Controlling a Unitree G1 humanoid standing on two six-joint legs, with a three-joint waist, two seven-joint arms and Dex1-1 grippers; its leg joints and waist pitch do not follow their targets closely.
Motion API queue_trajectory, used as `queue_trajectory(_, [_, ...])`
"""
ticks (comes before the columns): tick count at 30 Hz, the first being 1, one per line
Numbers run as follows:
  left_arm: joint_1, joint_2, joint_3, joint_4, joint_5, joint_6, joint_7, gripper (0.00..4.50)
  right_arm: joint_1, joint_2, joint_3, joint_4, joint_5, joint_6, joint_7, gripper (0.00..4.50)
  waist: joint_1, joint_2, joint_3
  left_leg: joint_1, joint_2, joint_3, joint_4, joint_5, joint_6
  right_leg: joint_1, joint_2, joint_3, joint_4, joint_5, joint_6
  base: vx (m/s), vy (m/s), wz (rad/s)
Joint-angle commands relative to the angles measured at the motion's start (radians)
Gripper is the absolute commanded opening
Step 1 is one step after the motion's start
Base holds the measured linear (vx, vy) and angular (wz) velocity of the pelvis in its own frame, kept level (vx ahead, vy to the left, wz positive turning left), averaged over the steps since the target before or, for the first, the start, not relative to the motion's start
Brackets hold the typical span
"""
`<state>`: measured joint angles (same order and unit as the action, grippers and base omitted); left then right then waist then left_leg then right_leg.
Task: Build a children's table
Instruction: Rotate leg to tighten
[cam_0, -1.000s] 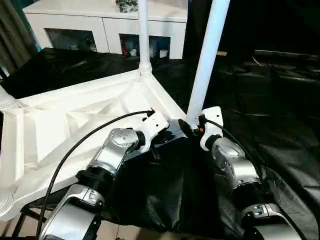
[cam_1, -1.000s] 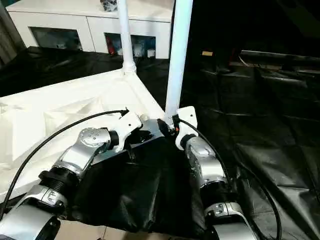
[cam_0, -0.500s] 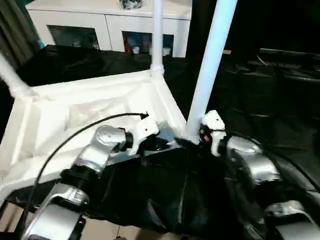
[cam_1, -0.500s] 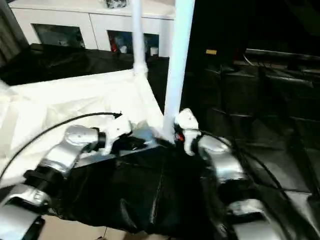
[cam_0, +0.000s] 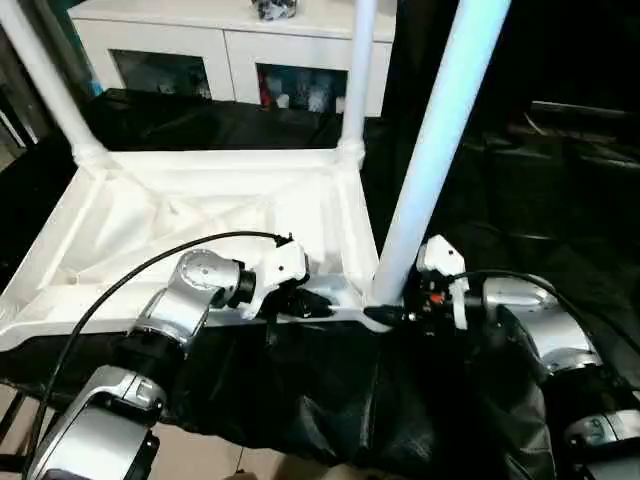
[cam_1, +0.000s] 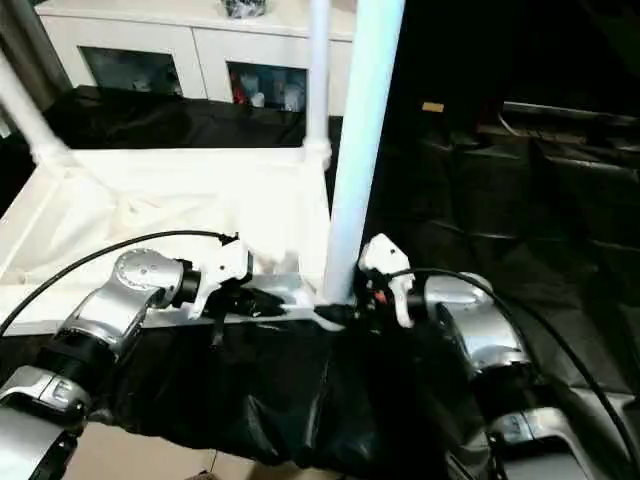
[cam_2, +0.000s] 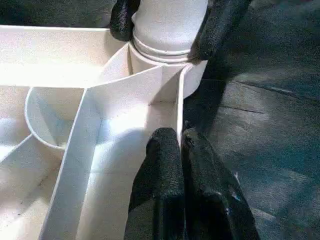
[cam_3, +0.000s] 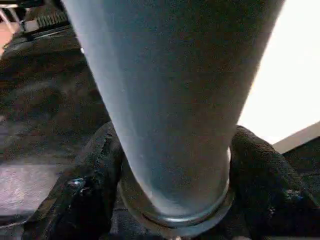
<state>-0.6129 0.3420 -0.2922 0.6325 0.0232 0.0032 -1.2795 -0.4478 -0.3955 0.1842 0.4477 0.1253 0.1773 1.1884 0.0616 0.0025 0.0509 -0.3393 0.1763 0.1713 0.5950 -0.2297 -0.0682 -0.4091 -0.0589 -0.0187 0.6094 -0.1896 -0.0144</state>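
Note:
The children's table top (cam_0: 200, 200) lies upside down on black cloth, ribbed underside up. White legs stand in its far left (cam_0: 45, 80) and far right (cam_0: 357, 70) corner sockets. A third leg (cam_0: 430, 170) rises from the near right corner. My left gripper (cam_2: 179, 142) is shut on the thin rim wall next to that corner. My right gripper (cam_0: 385, 315) has its black fingers (cam_3: 95, 190) pressed on both sides of the near leg's base (cam_3: 175, 150); from the left wrist they show hugging the collar.
A white cabinet with glass doors (cam_0: 200, 40) stands behind. The black-draped table (cam_0: 540, 180) stretches off to the right, and its cloth (cam_0: 330, 400) hangs over the near edge below my forearms. Bare floor (cam_0: 200, 460) shows at the bottom left.
The table top has turned on the cloth, bringing the far left leg into view. My right forearm has swung out to the right and its fingers have closed in on the leg's base. The left grip is unchanged.

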Motion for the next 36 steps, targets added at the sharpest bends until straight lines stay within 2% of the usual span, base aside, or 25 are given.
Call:
queue_trajectory(1, [-0.021,-0.003,-0.002,-0.006,-0.005,0.011,0.022,0.00,0.038,0.025,0.094,-0.018,0.013,0.022,0.094,2.75,0.001,0.000,-0.058,-0.008,0.050,-0.004,-0.065,-0.080,0.082,0.062,-0.071,0.034,-0.060,-0.052,-0.295,0.000,0.000,0.00])
queue_trajectory(6, [-0.018,-0.009,0.002,-0.004,0.006,0.006,0.060,0.00,0.044,0.058,0.068,-0.007,0.007,0.000,0.021,2.68,-0.001,0.000,-0.057,-0.007,0.050,-0.005,-0.067,-0.097,0.067,0.060,-0.072,0.035,-0.064,-0.086,-0.290,0.000,0.000,0.00])
queue_trajectory(8, [-0.021,-0.030,0.005,0.009,0.042,0.010,0.160,0.00,0.038,0.132,0.015,0.021,-0.010,0.006,-0.161,2.67,-0.005,0.000,-0.055,-0.008,0.049,-0.006,-0.069,-0.109,0.058,0.058,-0.073,0.036,-0.067,-0.107,-0.283,0.000,0.000,0.00])
queue_trajectory(9, [-0.023,-0.047,0.012,0.014,0.050,0.021,0.205,0.00,0.038,0.164,-0.002,0.032,-0.020,0.011,-0.241,2.66,-0.017,-0.001,-0.049,-0.006,0.045,-0.009,-0.076,-0.150,0.028,0.055,-0.074,0.036,-0.078,-0.205,-0.258,0.000,0.000,0.00])
queue_trajectory(11, [-0.023,-0.071,0.020,0.013,0.054,0.040,0.251,0.00,0.038,0.210,-0.021,0.051,-0.035,0.007,-0.346,2.66,-0.024,-0.001,-0.046,-0.002,0.043,-0.011,-0.080,-0.184,0.008,0.053,-0.074,0.037,-0.084,-0.290,-0.234,0.000,0.000,0.00])
queue_trajectory(12, [-0.023,-0.093,0.025,0.010,0.057,0.054,0.289,0.00,0.032,0.249,-0.042,0.071,-0.037,0.031,-0.425,2.64,-0.030,0.001,-0.045,0.000,0.043,-0.014,-0.083,-0.212,-0.003,0.052,-0.074,0.037,-0.091,-0.354,-0.213,0.000,0.000,0.00])
queue_trajectory(13, [-0.022,-0.108,0.027,0.006,0.057,0.066,0.312,0.00,0.027,0.274,-0.051,0.084,-0.040,0.033,-0.472,2.64,-0.034,0.001,-0.047,-0.002,0.043,-0.016,-0.083,-0.212,-0.006,0.052,-0.073,0.039,-0.090,-0.360,-0.202,0.000,0.000,0.00])
queue_trajectory(14, [-0.021,-0.111,0.028,0.005,0.058,0.068,0.316,0.00,0.026,0.278,-0.053,0.087,-0.041,0.032,-0.479,2.64,-0.036,0.001,-0.047,-0.003,0.044,-0.016,-0.084,-0.209,-0.007,0.051,-0.072,0.039,-0.090,-0.354,-0.200,0.000,0.000,0.00])
queue_trajectory(16, [-0.018,-0.158,0.027,-0.002,0.079,0.097,0.407,0.00,0.006,0.356,-0.081,0.135,-0.052,0.025,-0.622,2.63,-0.040,0.002,-0.050,-0.004,0.043,-0.015,-0.082,-0.187,-0.008,0.051,-0.070,0.040,-0.086,-0.292,-0.211,0.000,0.000,0.00])
queue_trajectory(17, [-0.018,-0.160,0.027,-0.002,0.079,0.097,0.409,0.00,0.006,0.358,-0.081,0.136,-0.052,0.024,-0.624,2.63,-0.042,0.001,-0.050,-0.006,0.042,-0.014,-0.082,-0.181,-0.007,0.052,-0.070,0.041,-0.085,-0.278,-0.214,0.000,0.000,0.00])
queue_trajectory(18, [-0.014,-0.200,0.033,-0.012,0.077,0.117,0.460,0.00,-0.008,0.401,-0.073,0.163,-0.087,-0.001,-0.703,2.63,-0.044,0.005,-0.052,-0.004,0.040,-0.012,-0.078,-0.175,-0.001,0.051,-0.069,0.041,-0.084,-0.239,-0.226,0.000,0.000,0.00])
queue_trajectory(20, [-0.014,-0.201,0.033,-0.013,0.077,0.118,0.461,0.00,-0.009,0.402,-0.073,0.164,-0.088,-0.001,-0.705,2.63,-0.041,0.005,-0.052,-0.005,0.039,-0.011,-0.078,-0.166,0.004,0.053,-0.069,0.041,-0.084,-0.224,-0.231,0.000,0.000,0.00])
queue_trajectory(21, [-0.012,-0.221,0.034,-0.018,0.077,0.124,0.483,0.00,-0.015,0.417,-0.067,0.175,-0.106,-0.021,-0.732,2.63,-0.040,-0.001,-0.054,-0.007,0.039,-0.010,-0.076,-0.156,0.013,0.055,-0.070,0.041,-0.081,-0.208,-0.234,0.000,0.000,0.00])
queue_trajectory(23, [-0.010,-0.226,0.028,-0.019,0.085,0.116,0.490,0.00,-0.013,0.420,-0.060,0.174,-0.110,-0.040,-0.727,2.63,-0.038,0.001,-0.054,-0.007,0.039,-0.010,-0.076,-0.144,0.024,0.057,-0.070,0.041,-0.080,-0.186,-0.238,0.000,0.000,0.00])
queue_trajectory(24, [-0.009,-0.228,0.027,-0.020,0.088,0.115,0.491,0.00,-0.013,0.421,-0.059,0.173,-0.111,-0.045,-0.728,3.19,-0.038,0.002,-0.054,-0.009,0.040,-0.011,-0.077,-0.140,0.030,0.058,-0.069,0.040,-0.079,-0.174,-0.240,0.000,0.000,0.00])
queue_trajectory(25, [-0.007,-0.227,0.027,-0.021,0.089,0.113,0.492,0.00,-0.012,0.421,-0.064,0.170,-0.105,-0.044,-0.728,3.33,-0.038,0.002,-0.053,-0.008,0.041,-0.011,-0.078,-0.143,0.033,0.057,-0.069,0.040,-0.079,-0.172,-0.242,0.000,0.000,0.00])
queue_trajectory(26, [-0.002,-0.221,0.025,-0.025,0.088,0.104,0.484,0.00,-0.014,0.415,-0.070,0.168,-0.103,-0.047,-0.723,3.33,-0.039,0.001,-0.052,-0.008,0.040,-0.010,-0.078,-0.152,0.032,0.056,-0.069,0.040,-0.081,-0.180,-0.242,0.000,0.000,0.00])
queue_trajectory(27, [0.000,-0.217,0.024,-0.027,0.087,0.099,0.478,0.00,-0.016,0.410,-0.075,0.167,-0.102,-0.050,-0.720,3.70,-0.038,0.002,-0.052,-0.007,0.041,-0.010,-0.079,-0.156,0.032,0.056,-0.069,0.040,-0.081,-0.187,-0.241,0.000,0.000,0.00])
queue_trajectory(28, [0.005,-0.211,0.023,-0.030,0.091,0.097,0.475,0.00,-0.017,0.399,-0.077,0.170,-0.105,-0.061,-0.720,3.70,-0.039,-0.003,-0.052,-0.008,0.041,-0.010,-0.079,-0.159,0.033,0.057,-0.070,0.041,-0.082,-0.196,-0.239,0.000,0.000,0.00])
queue_trajectory(31, [0.024,-0.182,0.018,-0.048,0.092,0.083,0.439,0.00,0.006,0.332,-0.085,0.122,-0.120,-0.088,-0.708,3.89,-0.037,-0.001,-0.053,-0.008,0.043,-0.011,-0.078,-0.138,0.040,0.059,-0.071,0.040,-0.078,-0.166,-0.242,0.000,0.000,0.00])
queue_trajectory(34, [0.032,-0.156,0.011,-0.051,0.104,0.065,0.427,0.00,0.050,0.263,-0.090,0.036,-0.120,-0.092,-0.667,3.89,-0.031,0.001,-0.057,-0.009,0.043,-0.009,-0.072,-0.085,0.062,0.062,-0.068,0.040,-0.068,-0.055,-0.256,0.000,0.000,0.00])
queue_trajectory(36, [0.037,-0.143,0.010,-0.054,0.104,0.058,0.418,0.00,0.077,0.234,-0.105,-0.010,-0.106,-0.086,-0.634,3.89,-0.031,-0.001,-0.059,-0.009,0.042,-0.007,-0.069,-0.067,0.074,0.064,-0.068,0.040,-0.064,-0.008,-0.267,0.000,0.000,0.00])
